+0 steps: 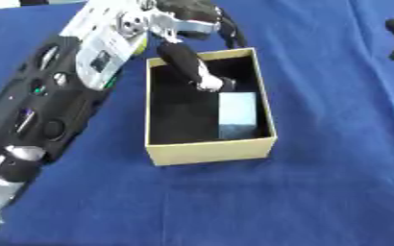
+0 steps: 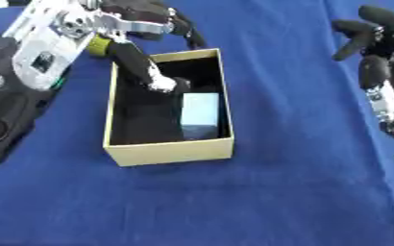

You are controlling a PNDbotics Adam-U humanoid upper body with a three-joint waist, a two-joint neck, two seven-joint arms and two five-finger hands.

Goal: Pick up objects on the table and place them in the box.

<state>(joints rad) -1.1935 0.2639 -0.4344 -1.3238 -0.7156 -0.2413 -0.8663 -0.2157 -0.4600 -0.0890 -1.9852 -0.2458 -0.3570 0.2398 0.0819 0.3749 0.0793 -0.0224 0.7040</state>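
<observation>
Left arm [image 1: 41, 110]: nearest the camera, seen running from the lower left edge up toward the top of the view; black casing with silver joints; its lower end is cut off by the frame.
Left robot hand [image 1: 188, 60]: held over the far left part of the box, with one dark finger [image 1: 202, 77] angled down inside it; the silver tip is seen just beside the top end of the block. The other fingers are bunched in shadow near the top edge, so it cannot be told whether they are curled or straight, nor whether the tip touches the block.
Box [image 1: 209, 153]: tan cardboard, open-topped, black inside, set on the counter at the middle of the view; its near wall is fully shown, part of its far wall is hidden by the hand.
Block [image 1: 238, 115]: pale blue, rectangular, lying inside the box against the right wall, toward the near end.
Counter [image 1: 318, 192]: covered by a dark blue cloth.
Right robot hand [image 2: 377, 53]: shown at the right edge, well apart from the box, raised with fingers spread and relaxed, nothing held; partly cut off by the frame.
</observation>
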